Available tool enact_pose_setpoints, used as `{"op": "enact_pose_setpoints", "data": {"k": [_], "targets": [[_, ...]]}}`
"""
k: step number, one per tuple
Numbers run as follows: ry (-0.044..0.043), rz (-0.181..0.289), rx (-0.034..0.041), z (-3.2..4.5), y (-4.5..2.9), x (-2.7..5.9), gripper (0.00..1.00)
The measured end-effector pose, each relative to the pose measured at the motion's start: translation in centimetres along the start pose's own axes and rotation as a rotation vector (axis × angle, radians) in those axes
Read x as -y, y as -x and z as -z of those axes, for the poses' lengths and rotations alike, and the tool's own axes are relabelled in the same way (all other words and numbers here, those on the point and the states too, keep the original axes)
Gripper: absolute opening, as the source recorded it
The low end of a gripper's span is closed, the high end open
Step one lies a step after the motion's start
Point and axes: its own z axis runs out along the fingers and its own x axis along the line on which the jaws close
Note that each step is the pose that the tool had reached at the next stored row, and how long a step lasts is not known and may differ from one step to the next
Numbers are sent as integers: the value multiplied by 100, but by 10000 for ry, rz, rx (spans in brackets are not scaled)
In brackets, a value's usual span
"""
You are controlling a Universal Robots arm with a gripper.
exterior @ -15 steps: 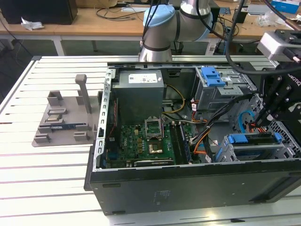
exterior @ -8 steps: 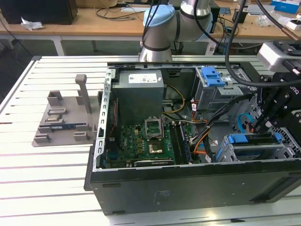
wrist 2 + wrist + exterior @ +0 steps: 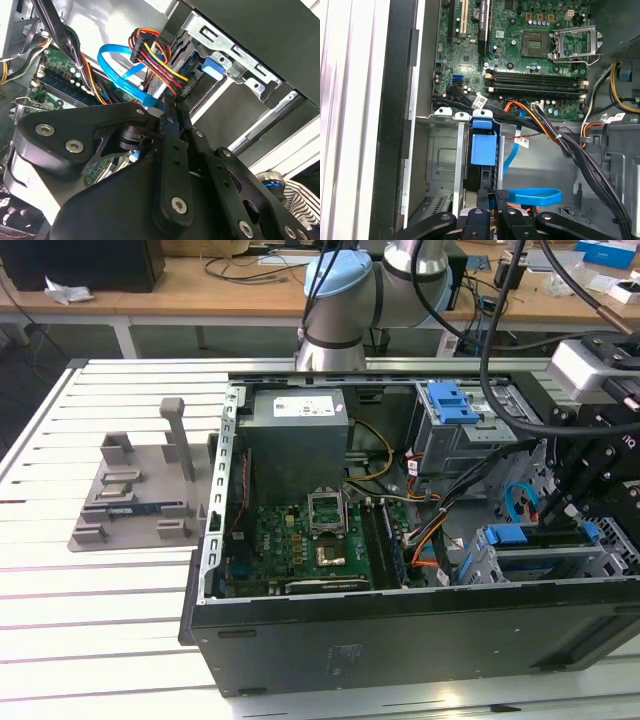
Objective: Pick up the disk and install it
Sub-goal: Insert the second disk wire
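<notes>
Disk (image 3: 483, 150) sitting edge-on in the lower bay; we are judging seating underway. Gripper (image 3: 490, 197) jaws appear clamped on its rear edge; pressing straight inward is needed.

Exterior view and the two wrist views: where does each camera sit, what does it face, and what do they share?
Exterior view: off the arm, above the table, looking down into the open computer case; the arm's grey-blue joint shows.
First wrist view: on the arm, looking past the hand at the motherboard.
Second wrist view: on the arm, close behind the hand, facing the drive bay.
Both wrist views share the blue data cable.
</notes>
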Motion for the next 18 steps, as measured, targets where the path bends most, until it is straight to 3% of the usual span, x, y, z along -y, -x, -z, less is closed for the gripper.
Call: {"op": "enact_pose_setpoints", "data": {"k": [9, 18], "targets": [[-1, 51, -7, -52, -13, -1, 16], [-1, 51, 0, -51, -15, 12, 16]]}}
